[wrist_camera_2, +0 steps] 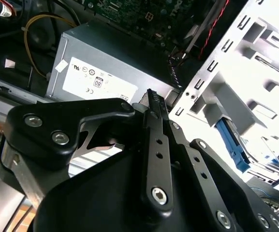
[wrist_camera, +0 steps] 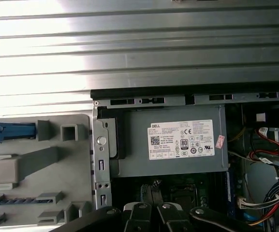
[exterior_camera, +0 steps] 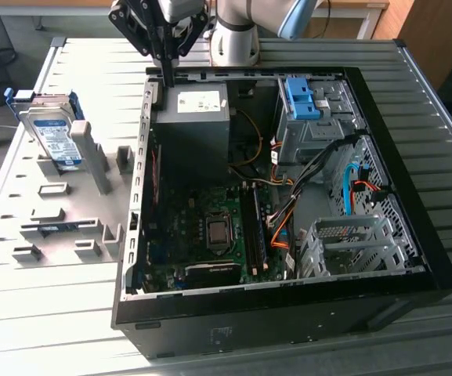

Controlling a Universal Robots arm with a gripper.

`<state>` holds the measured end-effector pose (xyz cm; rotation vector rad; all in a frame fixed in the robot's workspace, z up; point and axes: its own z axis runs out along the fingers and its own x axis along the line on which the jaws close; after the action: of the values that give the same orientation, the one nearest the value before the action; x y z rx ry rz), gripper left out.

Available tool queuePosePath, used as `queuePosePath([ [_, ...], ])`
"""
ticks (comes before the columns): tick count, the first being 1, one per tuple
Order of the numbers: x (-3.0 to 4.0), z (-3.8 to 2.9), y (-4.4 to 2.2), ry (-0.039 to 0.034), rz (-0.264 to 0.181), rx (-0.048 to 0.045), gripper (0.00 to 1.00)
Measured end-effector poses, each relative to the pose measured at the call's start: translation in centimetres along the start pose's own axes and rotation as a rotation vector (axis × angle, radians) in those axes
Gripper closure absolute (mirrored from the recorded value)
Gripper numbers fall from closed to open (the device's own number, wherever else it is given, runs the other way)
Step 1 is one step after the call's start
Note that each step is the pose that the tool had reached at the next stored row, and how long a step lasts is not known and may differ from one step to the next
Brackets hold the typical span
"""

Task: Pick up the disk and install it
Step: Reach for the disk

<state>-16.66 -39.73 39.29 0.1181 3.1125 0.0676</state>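
Note:
The disk (exterior_camera: 51,135) is a silver-grey drive with a white-and-blue label and a blue frame. It leans upright in a slot of the grey fixture plate (exterior_camera: 69,211) at the exterior view's left. In the first wrist view its blue frame edge (wrist_camera: 8,131) shows from above. My gripper (exterior_camera: 168,77) hangs over the back left corner of the open computer case (exterior_camera: 288,313), well apart from the disk. Its black fingers (wrist_camera_2: 151,104) lie together with nothing between them, just above the case rim beside the power supply (wrist_camera: 173,145).
Inside the case lie a motherboard (exterior_camera: 210,235), loose cables (exterior_camera: 320,180), a drive bay with a blue bracket (exterior_camera: 304,98) and a grey metal cage (exterior_camera: 351,243). A thin dark strip (exterior_camera: 53,229) sits in a lower fixture slot. The ribbed metal table (exterior_camera: 92,63) surrounds everything.

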Motion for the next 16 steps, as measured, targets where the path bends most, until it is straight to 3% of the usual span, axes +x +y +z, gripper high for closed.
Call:
queuePosePath([
  [16,0.98,-0.01,-0.05,0.0000,0.000,0.0000,0.89],
])
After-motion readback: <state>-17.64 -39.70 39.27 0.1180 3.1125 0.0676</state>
